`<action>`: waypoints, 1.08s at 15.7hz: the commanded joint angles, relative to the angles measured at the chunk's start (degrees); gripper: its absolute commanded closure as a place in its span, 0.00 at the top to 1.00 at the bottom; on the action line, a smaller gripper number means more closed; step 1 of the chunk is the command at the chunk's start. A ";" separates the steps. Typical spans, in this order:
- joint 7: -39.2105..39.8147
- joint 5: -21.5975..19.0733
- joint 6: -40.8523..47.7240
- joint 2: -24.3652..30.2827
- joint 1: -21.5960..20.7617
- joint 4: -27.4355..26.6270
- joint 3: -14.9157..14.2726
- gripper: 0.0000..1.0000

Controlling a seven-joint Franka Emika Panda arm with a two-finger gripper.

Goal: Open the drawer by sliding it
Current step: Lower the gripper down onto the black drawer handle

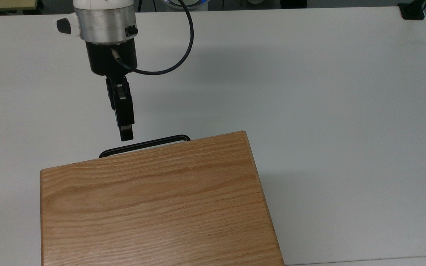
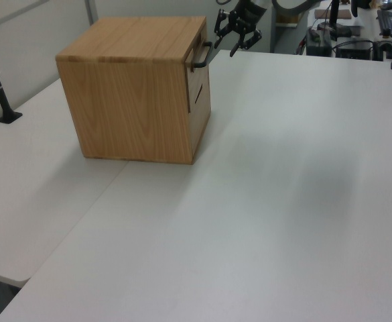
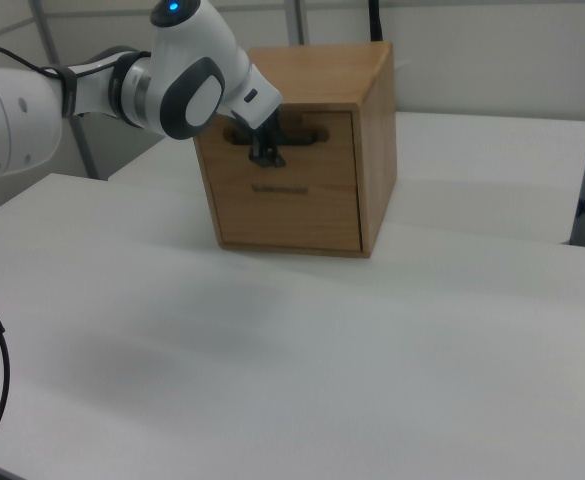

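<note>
Top view: the black two-finger gripper (image 1: 125,135) hangs from the arm's silver-and-white wrist just short of the long thin black metal bar handle (image 1: 144,145), near the end of it on the top view's left. The handle juts from under the large flat oak top panel of the cabinet (image 1: 154,207), which hides the drawer below, and the cabinet stands on the matte white table (image 1: 309,92). Here the fingers line up one behind the other, so their spread cannot be read from this angle. The risk, as I judge it, is an off-centre grip — pulling near one end of a slim bar could skew the drawer in its slides and jam it, or drag the whole box across the smooth tabletop. Left view: the gripper (image 2: 232,33) is about half open, fingers apart and holding nothing, just beside the handle (image 2: 201,56) at the upper front of the cabinet. The light oak drawer (image 2: 199,79) sits shut, its front panel flush with the box's side walls and marked off by a dark slanting seam. If the fingers close early they would miss the thin round bar or slip off it. Right view: the gripper (image 3: 266,150) sits in front of the drawer's front panel (image 3: 302,132), at the top of the cabinet — straight-grained wood, square edges, satin finish.
</note>
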State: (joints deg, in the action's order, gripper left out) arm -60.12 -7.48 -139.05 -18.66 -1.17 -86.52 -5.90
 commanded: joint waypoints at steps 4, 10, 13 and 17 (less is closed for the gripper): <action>-0.88 -2.44 -4.47 -1.99 -0.50 1.10 -0.17 0.53; -0.79 -3.51 -4.91 -2.34 -0.42 1.97 -0.17 0.53; -0.87 -3.42 -5.26 -2.61 -0.59 2.24 -0.17 0.53; -0.79 -3.24 -7.10 -5.41 -0.59 3.38 0.62 0.50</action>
State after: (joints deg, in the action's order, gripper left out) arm -60.27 -9.75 -143.62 -20.91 -1.30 -85.21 -5.69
